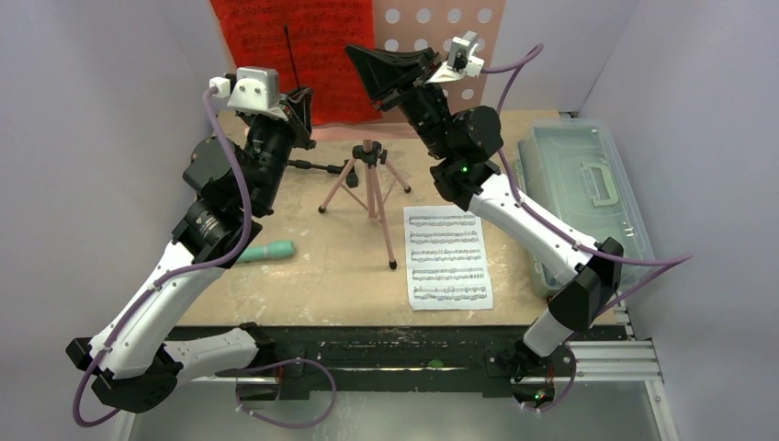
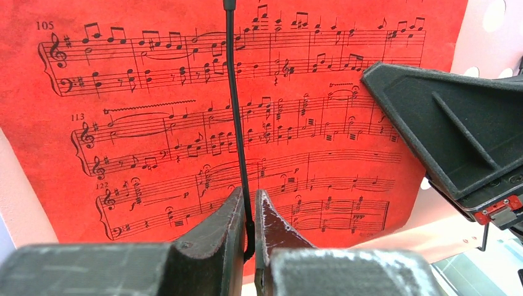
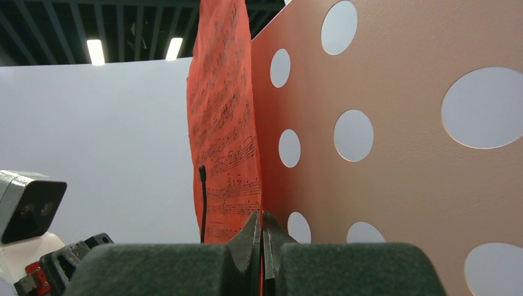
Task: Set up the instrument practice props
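Note:
A red sheet-music page (image 1: 321, 64) stands upright against the pink perforated music-stand panel (image 1: 441, 28) at the back. The tripod (image 1: 367, 179) stands mid-table. My left gripper (image 2: 250, 203) is shut on a thin black rod (image 2: 237, 111) that rises in front of the red page (image 2: 154, 123). My right gripper (image 3: 263, 217) is shut on the red page's edge (image 3: 225, 123), beside the pink panel (image 3: 401, 154). A white sheet-music page (image 1: 447, 255) lies flat on the table. The teal tube (image 1: 266, 250) lies by the left arm. The round-base stand's base is hidden.
A clear lidded plastic box (image 1: 588, 184) sits at the table's right edge. A black bar (image 1: 317, 166) runs from the left arm toward the tripod hub. Grey walls close in the sides and back.

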Robot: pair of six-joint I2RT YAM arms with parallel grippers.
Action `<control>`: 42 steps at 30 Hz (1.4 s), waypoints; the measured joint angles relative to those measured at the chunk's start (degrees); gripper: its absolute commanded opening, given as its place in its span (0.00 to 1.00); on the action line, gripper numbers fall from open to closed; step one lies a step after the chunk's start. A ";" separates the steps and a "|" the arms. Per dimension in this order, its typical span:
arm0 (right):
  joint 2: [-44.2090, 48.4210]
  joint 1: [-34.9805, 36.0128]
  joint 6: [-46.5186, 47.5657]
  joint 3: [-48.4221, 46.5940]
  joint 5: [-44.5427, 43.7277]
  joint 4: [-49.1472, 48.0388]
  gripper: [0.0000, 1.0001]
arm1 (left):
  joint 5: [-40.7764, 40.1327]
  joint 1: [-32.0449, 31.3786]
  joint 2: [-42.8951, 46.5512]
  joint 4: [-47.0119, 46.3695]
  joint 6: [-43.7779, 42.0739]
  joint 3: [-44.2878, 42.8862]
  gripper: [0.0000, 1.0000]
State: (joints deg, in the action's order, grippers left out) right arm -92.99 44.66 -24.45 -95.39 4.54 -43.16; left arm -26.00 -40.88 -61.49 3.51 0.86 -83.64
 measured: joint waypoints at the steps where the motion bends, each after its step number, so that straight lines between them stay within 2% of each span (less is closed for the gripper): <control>1: 0.00 0.00 0.07 0.00 -0.17 -0.17 0.00 | 0.00 0.00 0.00 0.02 0.00 0.00 0.02; 5: 0.00 0.02 0.11 0.00 -0.52 -0.26 0.00 | 0.00 0.00 0.00 0.02 0.15 0.00 0.12; 7: 0.00 0.02 0.11 0.22 -0.55 -0.70 0.00 | 0.00 0.00 0.00 0.02 0.44 0.00 0.21; 8: 0.00 0.02 0.11 0.28 -0.55 -0.83 0.03 | 0.02 0.00 0.00 0.00 0.61 0.00 0.27; 11: 0.00 0.07 0.13 0.28 -0.52 -0.85 0.25 | 0.00 0.00 0.07 -0.39 1.38 -0.07 0.44; 13: 0.00 0.09 0.17 0.28 -0.63 -0.72 0.33 | 0.02 0.00 0.24 -0.35 1.64 -0.11 0.54; 18: 2.16 0.70 1.22 2.10 -1.66 2.56 0.43 | 0.24 0.00 1.73 1.38 2.86 -0.11 0.80; 20: 3.91 0.72 1.90 2.95 -2.43 5.05 0.45 | 0.61 0.00 2.80 2.38 3.23 -0.11 0.87; 25: 9.42 0.66 4.24 3.06 -4.20 13.64 0.53 | 1.95 0.00 6.58 6.10 4.74 -0.11 0.88; 31: 20.22 0.66 8.31 4.81 -3.98 25.81 0.63 | 6.03 0.00 12.48 12.11 6.29 1.07 0.89; 35: 31.76 0.66 11.04 14.67 -2.64 31.39 0.67 | 10.80 0.00 17.73 16.00 6.91 5.01 0.89; 42: 49.46 0.66 12.22 38.53 -2.10 40.57 0.72 | 17.62 0.00 23.58 20.94 8.70 15.87 0.89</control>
State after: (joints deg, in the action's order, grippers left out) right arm -43.53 45.32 -12.23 -56.86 2.44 -2.59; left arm -8.38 -40.88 -37.91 24.45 9.56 -67.77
